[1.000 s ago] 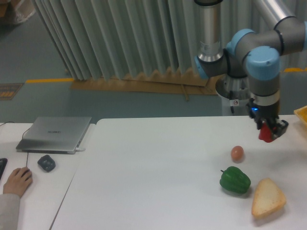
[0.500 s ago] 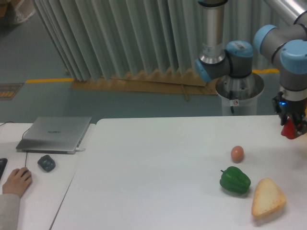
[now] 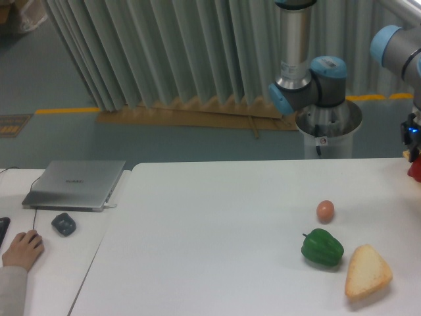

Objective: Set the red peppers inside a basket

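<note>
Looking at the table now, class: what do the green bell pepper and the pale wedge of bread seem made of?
Green bell pepper: likely plastic, since its skin is smooth and evenly glossy. Pale wedge of bread: matte, possibly foam or plastic; too blurred to settle.

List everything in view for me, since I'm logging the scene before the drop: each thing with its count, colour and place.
red pepper: one, red, at the right frame edge above the table, mostly cut off
egg: one, brownish, right part of the white table
green pepper: one, green, in front of the egg
bread wedge: one, pale yellow, right of the green pepper
laptop: one, grey, closed, left desk
mouse: one, dark, before the laptop
person's hand: one, left edge
pincer: one, dark, right edge, jaws not visible
</note>
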`<state>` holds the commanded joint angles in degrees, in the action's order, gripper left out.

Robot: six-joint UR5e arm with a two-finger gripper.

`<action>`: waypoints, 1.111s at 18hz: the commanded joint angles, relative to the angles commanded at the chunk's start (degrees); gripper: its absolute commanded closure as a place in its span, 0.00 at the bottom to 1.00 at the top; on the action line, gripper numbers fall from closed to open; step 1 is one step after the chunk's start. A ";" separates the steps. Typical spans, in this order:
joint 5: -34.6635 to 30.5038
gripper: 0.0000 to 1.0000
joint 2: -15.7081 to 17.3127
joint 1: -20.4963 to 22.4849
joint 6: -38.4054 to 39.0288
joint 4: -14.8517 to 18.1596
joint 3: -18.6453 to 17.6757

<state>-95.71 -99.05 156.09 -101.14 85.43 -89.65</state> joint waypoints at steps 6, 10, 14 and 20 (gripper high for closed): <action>0.17 0.58 -0.17 4.92 -13.18 -0.09 0.35; 1.32 0.58 -0.17 8.00 -20.48 -0.26 0.53; 1.41 0.54 -0.26 10.64 -26.29 -0.62 0.53; 1.41 0.00 -0.26 10.55 -25.69 -0.79 0.00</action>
<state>-94.31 -99.32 166.64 -126.83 84.64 -89.65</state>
